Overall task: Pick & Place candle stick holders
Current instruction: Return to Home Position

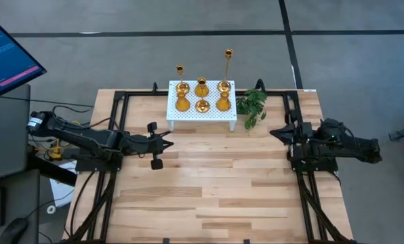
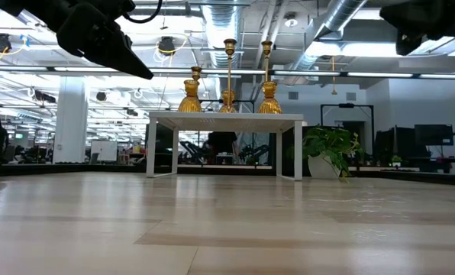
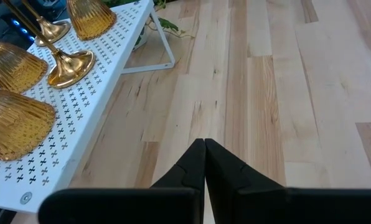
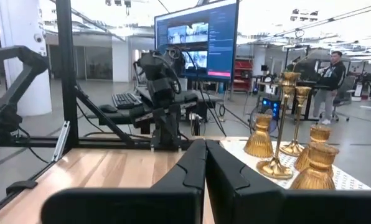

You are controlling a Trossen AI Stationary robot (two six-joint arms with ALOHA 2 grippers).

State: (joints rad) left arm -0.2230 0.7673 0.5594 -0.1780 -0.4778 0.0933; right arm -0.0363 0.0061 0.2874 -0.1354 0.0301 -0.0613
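Field notes. We find the candle stick holders (image 1: 223, 103) grouped on the white perforated stand (image 1: 192, 118), at the table's (image 1: 209, 196) far edge, midway across. All stand upright on round bases, long axes vertical, cups up. The thin-stemmed ones (image 3: 70, 67) rise above the squat ribbed ones.

Left gripper (image 3: 205, 142) hangs over bare wood near the stand's left front corner, fingers pressed together, holding nothing. Right gripper (image 4: 205, 142) sits by the table's right rail, past the plant sprig (image 1: 251, 105), also pinched closed and empty.
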